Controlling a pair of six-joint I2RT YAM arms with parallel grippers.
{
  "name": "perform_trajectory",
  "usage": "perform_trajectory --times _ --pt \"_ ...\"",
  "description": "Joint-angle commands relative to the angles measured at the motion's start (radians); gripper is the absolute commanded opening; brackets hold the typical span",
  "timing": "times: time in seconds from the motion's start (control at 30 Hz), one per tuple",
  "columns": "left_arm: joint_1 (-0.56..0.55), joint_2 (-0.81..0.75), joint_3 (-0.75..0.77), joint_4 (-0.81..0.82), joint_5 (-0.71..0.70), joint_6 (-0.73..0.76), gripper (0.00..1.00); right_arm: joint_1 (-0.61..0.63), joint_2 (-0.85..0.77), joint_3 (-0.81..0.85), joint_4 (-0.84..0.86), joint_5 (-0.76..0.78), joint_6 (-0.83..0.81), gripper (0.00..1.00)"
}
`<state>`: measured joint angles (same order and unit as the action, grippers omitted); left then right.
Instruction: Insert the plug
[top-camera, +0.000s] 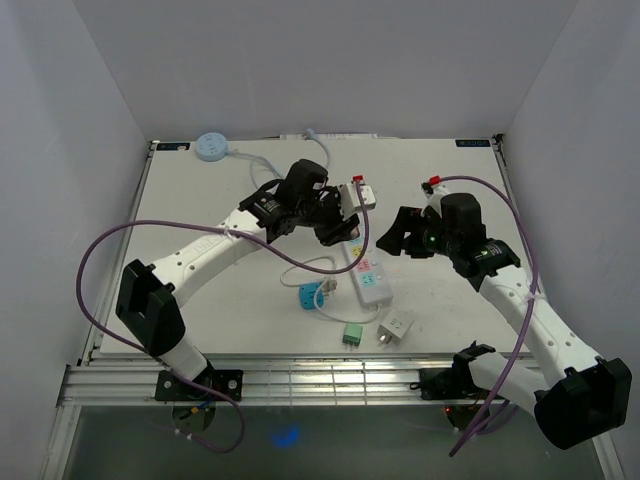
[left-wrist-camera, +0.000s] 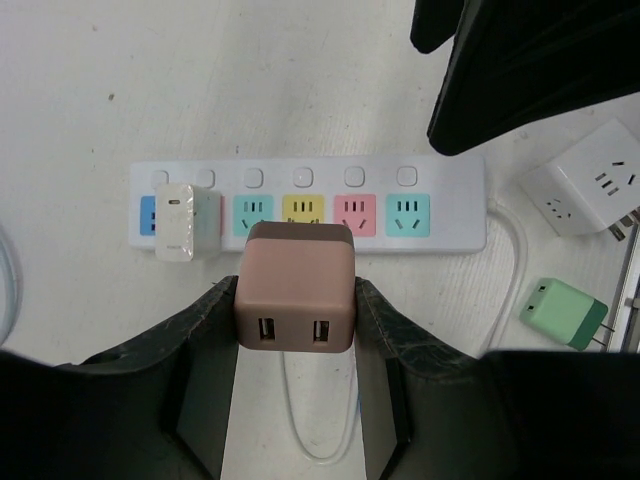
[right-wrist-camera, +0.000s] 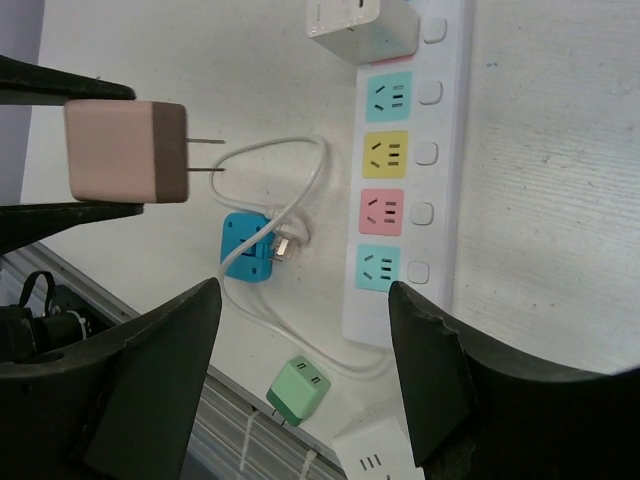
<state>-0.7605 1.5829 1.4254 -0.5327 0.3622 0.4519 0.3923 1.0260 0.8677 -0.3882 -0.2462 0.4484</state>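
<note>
Pink plug (left-wrist-camera: 294, 290) — brown collar, two prongs

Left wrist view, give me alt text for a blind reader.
The left gripper holds a pink-brown USB charger in front of a white power strip with coloured sockets. A white charger is plugged in near its left end; a green adapter and a white cube adapter lie at right.
</note>
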Motion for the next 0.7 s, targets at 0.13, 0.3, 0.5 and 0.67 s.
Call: perform_trajectory --times 0.13,0.3,0.5,0.67 --pt "0.0 -0.003 -0.037 -0.047 0.126 0.088 0.0 -0.007 0.013 0.014 0.066 -0.18 -0.062 0.74" --pt "0.0 -0.089 -0.112 0.02 0.17 0.102 0.0 -0.007 -0.026 -0.047 0.138 -0.234 -0.057 0.75" --pt "0.0 -0.153 -0.146 0.02 0.202 0.119 0.0 -0.007 -0.038 -0.052 0.161 -0.312 -0.031 0.77" --pt "0.0 -0.214 -0.195 0.056 0.208 0.148 0.0 -0.007 -0.038 -0.07 0.198 -0.389 -0.004 0.82"
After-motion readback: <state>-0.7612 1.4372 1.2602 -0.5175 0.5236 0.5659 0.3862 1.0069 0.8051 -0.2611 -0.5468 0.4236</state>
